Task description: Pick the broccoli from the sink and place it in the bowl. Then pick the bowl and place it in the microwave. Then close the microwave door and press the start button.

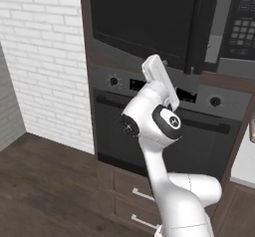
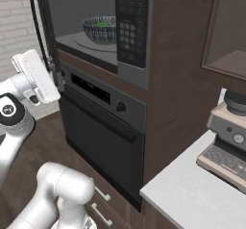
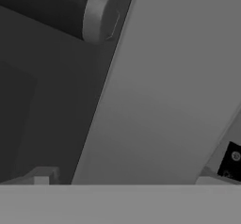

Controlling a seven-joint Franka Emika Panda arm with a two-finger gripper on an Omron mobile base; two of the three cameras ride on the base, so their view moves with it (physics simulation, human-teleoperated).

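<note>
The microwave (image 2: 96, 26) stands open above the oven. On its turntable sits the dark striped bowl (image 2: 100, 31), and the green broccoli (image 2: 102, 24) lies inside it. The microwave door (image 1: 144, 22) is partly open; in the right base view it shows edge-on (image 2: 41, 21). My white hand (image 1: 160, 79) (image 2: 36, 76) is raised just below the door's lower edge. In the hand view my gripper (image 3: 124, 180) is open, its fingertips (image 3: 41, 177) wide apart, close against a grey panel. The keypad (image 2: 127, 31) is right of the cavity. The sink is out of view.
A black oven (image 1: 164, 131) with a bar handle (image 2: 103, 122) sits under the microwave, with drawers (image 1: 134, 196) below it. A coffee machine (image 2: 228, 141) stands on the pale counter (image 2: 192, 189) to the right. A white brick wall (image 1: 45, 57) is on the left.
</note>
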